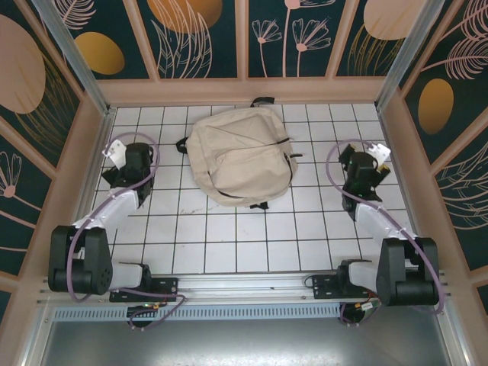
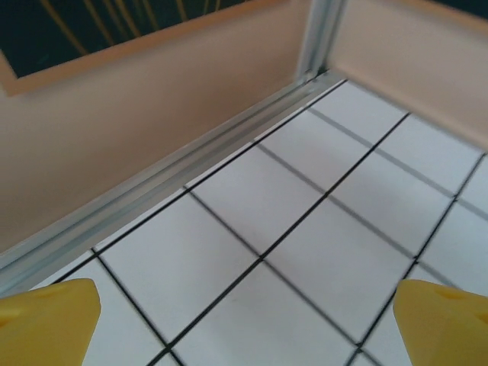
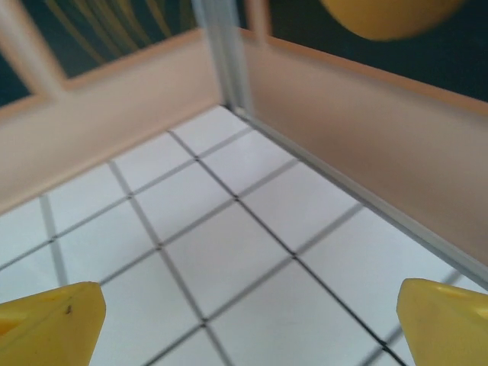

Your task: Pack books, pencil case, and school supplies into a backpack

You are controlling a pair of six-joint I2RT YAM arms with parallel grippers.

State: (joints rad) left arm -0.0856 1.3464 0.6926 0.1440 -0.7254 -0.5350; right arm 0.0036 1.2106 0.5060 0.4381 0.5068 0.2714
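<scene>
With the backpack (image 1: 238, 156) lying apparently closed at upper centre of the top view, and the left gripper (image 2: 244, 334) and right gripper (image 3: 248, 329) both spread wide and empty over bare tiles (image 1: 221, 229) at its 2 sides, parking looks right: retreat without snagging straps (image 1: 263, 101).

Fixed camera high at the near edge, looking down, wrist cameras close over the shared tiled table (image 1: 229, 236), facing corner walls (image 2: 114, 130)

The surface (image 1: 229, 244) is a white tiled top with dark grid lines, edged by pale pink boards (image 1: 244, 91). The backpack (image 1: 240, 156) lies flat on it, black straps (image 1: 262, 101) poking out at its edges. White tiles run left, right and nearer of the backpack.
</scene>
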